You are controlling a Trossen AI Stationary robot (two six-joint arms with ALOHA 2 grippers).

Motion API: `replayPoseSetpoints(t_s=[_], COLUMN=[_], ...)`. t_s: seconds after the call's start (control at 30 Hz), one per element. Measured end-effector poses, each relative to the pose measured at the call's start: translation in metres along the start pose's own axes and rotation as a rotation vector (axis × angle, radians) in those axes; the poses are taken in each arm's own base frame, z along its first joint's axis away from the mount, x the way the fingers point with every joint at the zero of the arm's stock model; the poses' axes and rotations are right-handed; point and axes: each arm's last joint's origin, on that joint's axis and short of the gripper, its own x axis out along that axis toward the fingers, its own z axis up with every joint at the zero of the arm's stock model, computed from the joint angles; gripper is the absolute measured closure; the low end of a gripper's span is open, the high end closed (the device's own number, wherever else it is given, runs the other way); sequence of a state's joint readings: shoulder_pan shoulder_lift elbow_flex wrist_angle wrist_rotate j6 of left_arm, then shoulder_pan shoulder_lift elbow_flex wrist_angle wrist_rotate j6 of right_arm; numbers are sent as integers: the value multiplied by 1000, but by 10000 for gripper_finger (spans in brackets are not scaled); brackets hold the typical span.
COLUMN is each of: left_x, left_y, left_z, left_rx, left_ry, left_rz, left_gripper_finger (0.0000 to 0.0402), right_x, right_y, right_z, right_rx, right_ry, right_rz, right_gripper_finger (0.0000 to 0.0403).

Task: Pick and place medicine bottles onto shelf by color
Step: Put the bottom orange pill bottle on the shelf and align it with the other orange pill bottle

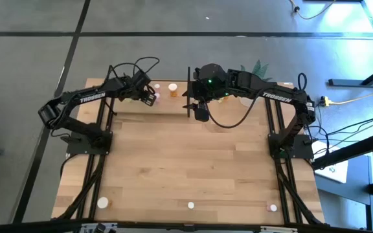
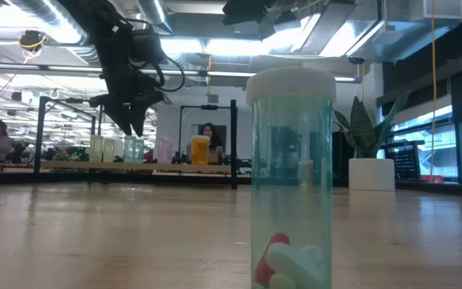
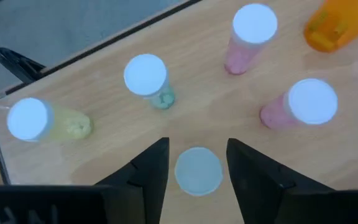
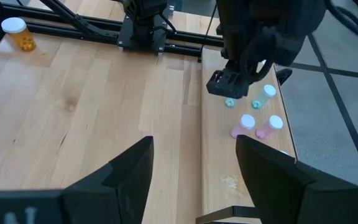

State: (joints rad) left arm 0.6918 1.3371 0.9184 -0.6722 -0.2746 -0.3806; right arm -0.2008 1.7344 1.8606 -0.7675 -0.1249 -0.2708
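On shelf (image 4: 241, 155), far edge of table (image 1: 186, 168): left gripper (image 3: 197, 165) above board, jaws partly open, white-capped bottle (image 3: 198, 170) between fingers; contact with cap not clear, grip cannot tell. Bottle upright, long axis along gripper's line of sight. Two pink bottles (image 3: 300, 106), green bottle (image 3: 148, 78) standing nearby. Right gripper (image 4: 194, 165) waiting beside shelf, jaws partly open, empty. Left arm nearer
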Motion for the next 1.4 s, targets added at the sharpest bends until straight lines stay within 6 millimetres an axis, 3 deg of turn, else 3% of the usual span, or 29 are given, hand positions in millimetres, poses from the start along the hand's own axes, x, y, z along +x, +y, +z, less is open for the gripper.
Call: replayPoseSetpoints(t_s=[0.2,0.4,0.73,1.07,1.4], left_x=[-19,-60,-132,-155,-173], left_y=[4,4,0,-12,-23], left_z=[0,-7,-52,-100,-130], left_rx=[89,192,509,763,718], left_ry=[-65,-205,-353,-178,-43], left_rz=[-36,-113,-424,-677,-822], left_gripper_finger=[248,248,248,248,248], right_x=[0,0,0,0,1], right_y=[0,0,0,0,5], right_z=[0,0,0,0,1], right_rx=[0,0,0,0,27], right_ry=[0,0,0,-2,2], right_rz=[0,0,0,-1,24], right_gripper_finger=[172,172,172,172,172])
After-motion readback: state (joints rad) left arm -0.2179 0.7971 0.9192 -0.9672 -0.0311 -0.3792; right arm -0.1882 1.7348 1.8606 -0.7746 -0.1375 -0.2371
